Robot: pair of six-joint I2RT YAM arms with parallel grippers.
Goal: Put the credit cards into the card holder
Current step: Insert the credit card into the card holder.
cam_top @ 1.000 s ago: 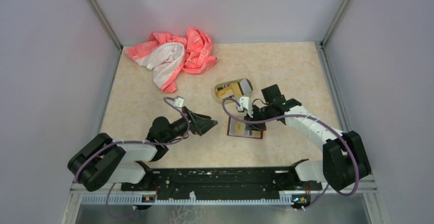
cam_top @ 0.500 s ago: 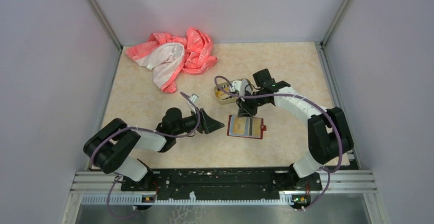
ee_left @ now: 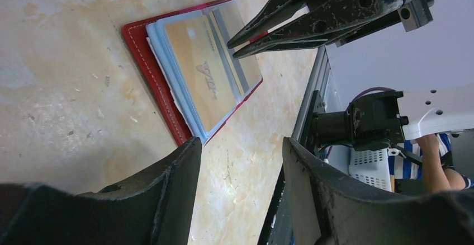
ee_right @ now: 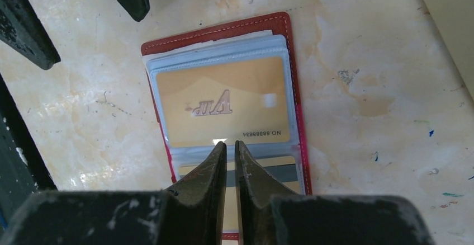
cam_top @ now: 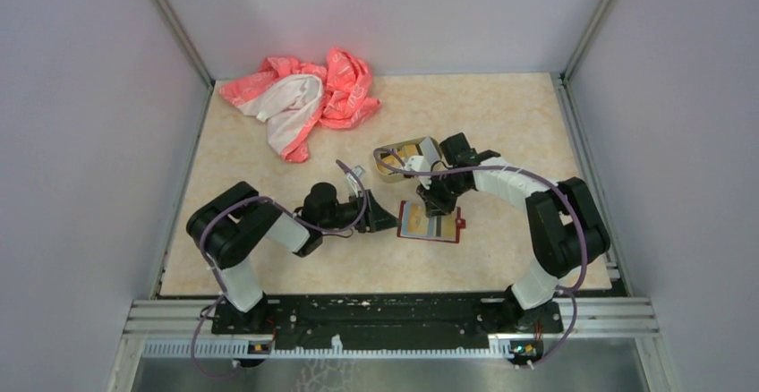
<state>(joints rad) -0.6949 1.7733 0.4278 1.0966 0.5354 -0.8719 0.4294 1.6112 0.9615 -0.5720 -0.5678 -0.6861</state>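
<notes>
The dark-red card holder (cam_top: 431,223) lies open on the table. Its clear sleeves hold a gold credit card marked VIP (ee_right: 223,102) and a second gold card with a dark stripe (ee_right: 279,172). The holder also shows in the left wrist view (ee_left: 162,83). My right gripper (ee_right: 229,144) is shut with nothing between its fingers, and its tips hover over the sleeve seam between the two cards. My left gripper (ee_left: 240,144) is open and empty. It sits low on the table just beside the holder's left edge (cam_top: 387,218).
A tan tin tray (cam_top: 405,157) with gold and pale contents stands just behind the holder, partly hidden by the right arm. Its wall shows in the right wrist view (ee_right: 455,27). A pink and white cloth (cam_top: 304,97) lies bunched at the back left.
My left gripper has moved right, up to the holder's left edge. My right gripper drew back toward the tin tray, then came down over the holder's sleeves again.
</notes>
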